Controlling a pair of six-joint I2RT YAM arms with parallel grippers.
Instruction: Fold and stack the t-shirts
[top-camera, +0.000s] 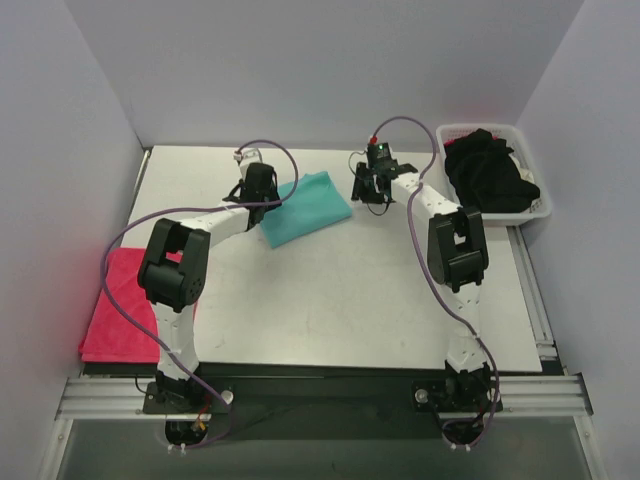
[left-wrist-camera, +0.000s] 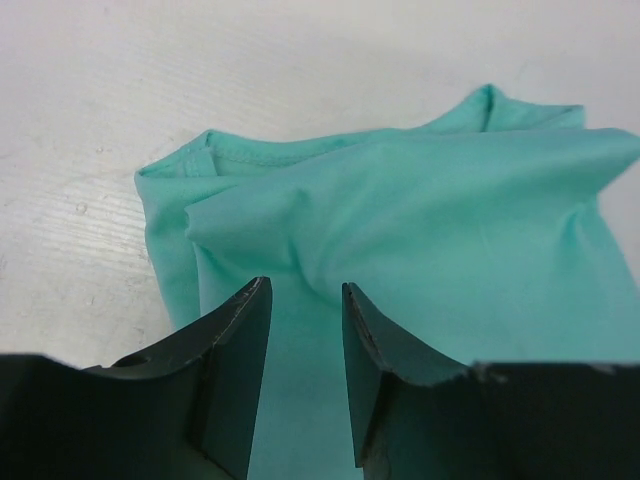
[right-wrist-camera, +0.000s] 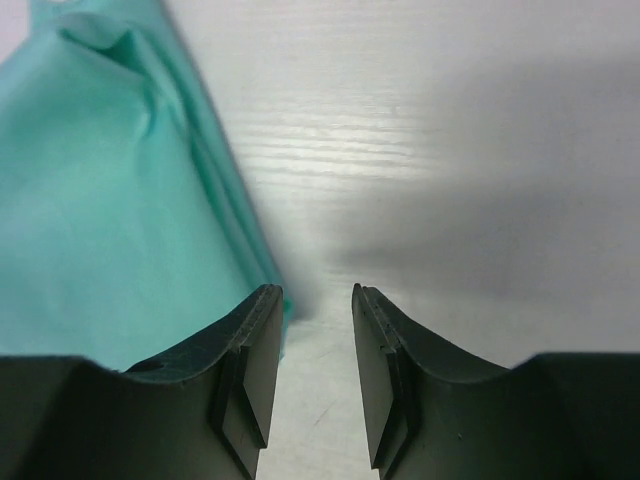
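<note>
The left gripper (left-wrist-camera: 305, 290) is hovering half-open over the green shirt (left-wrist-camera: 420, 220), which is lying folded at the far middle of the surface (top-camera: 350, 300). The right gripper (right-wrist-camera: 317, 292) is standing half-open over bare surface just beside the shirt's edge. If it closes there, it is likely missing the cloth or pinching a single layer and pulling the fold apart. The pink shirt (top-camera: 115, 315) is lying at the near left, and the black shirts (top-camera: 490, 170) are sitting in the basket (top-camera: 540, 212) at the far right. Nothing seems to be blocking either arm.

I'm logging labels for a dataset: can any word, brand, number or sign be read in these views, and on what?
None can be read. No print or tag shows on the teal-green cloth t-shirt, the pinkish-red t-shirt, the black shirts or the white slotted plastic basket.
</note>
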